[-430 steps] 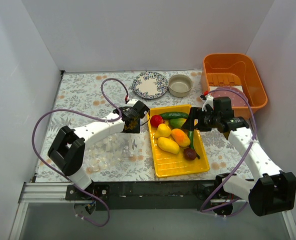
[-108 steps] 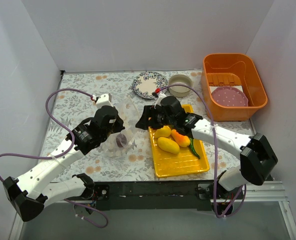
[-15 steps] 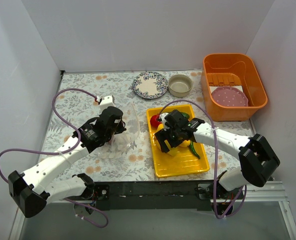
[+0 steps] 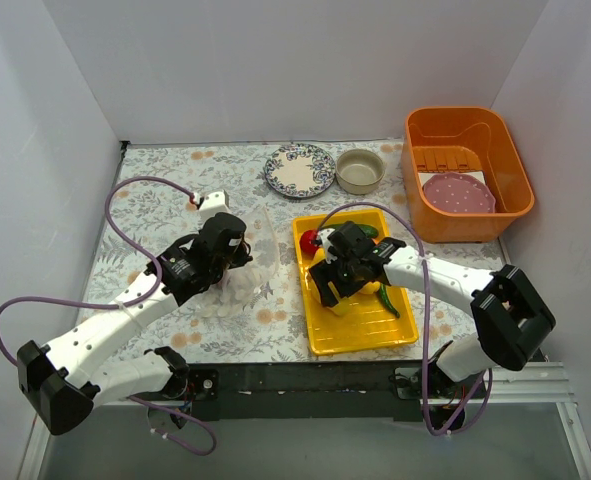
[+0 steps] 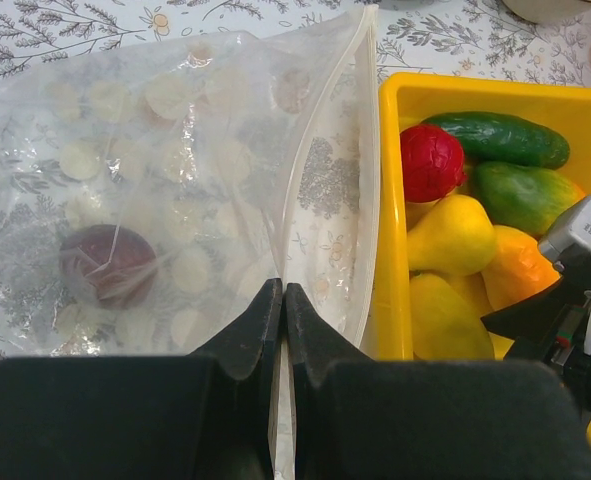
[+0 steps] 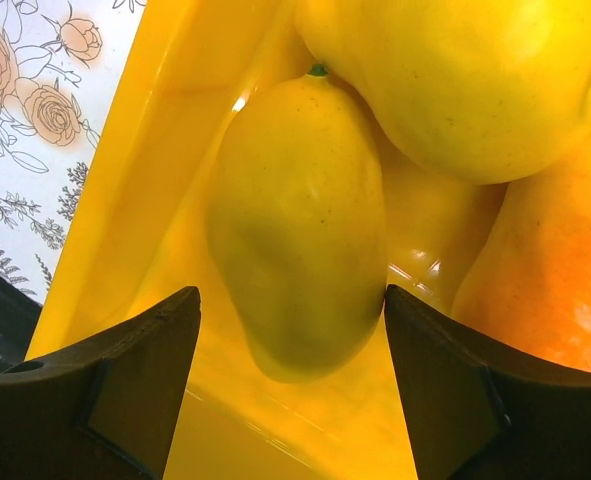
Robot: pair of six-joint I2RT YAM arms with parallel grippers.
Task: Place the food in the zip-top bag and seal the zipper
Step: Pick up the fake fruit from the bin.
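One purple piece [image 5: 108, 262] is lying inside the bag [image 5: 165, 130], far left, on the flowered table [image 5: 455, 40]. The rest of the food is sitting outside it.

My left gripper [image 5: 282, 300] is clenching the bag's mouth edge, with the zipper strip [image 5: 297, 165] pinched between closed fingers. I am holding that lip up, and the mouth seems to be gaping toward the tray [image 5: 390, 200] just beside it. The zipper is standing unsealed.

In the tray, a red piece [image 5: 432, 162] and a cucumber [image 5: 495, 138] are lying at the far end, with yellow and orange pieces nearer.

Further right, my right gripper [image 6: 290, 300] is hanging low in the tray, fingers spread. One finger is sitting on either side of a long yellow fruit [image 6: 295, 220], and I see no firm grip on it yet. An orange piece [image 6: 555, 270] is crowding in on the right.

Judging the step: I am picking up the next fruit, and the task is early. The next move is calling for a square squeeze across the fruit's middle, then a lift clear of the tray wall. From there it goes left into the held-open mouth. The glossy skin is looking likely to slip.
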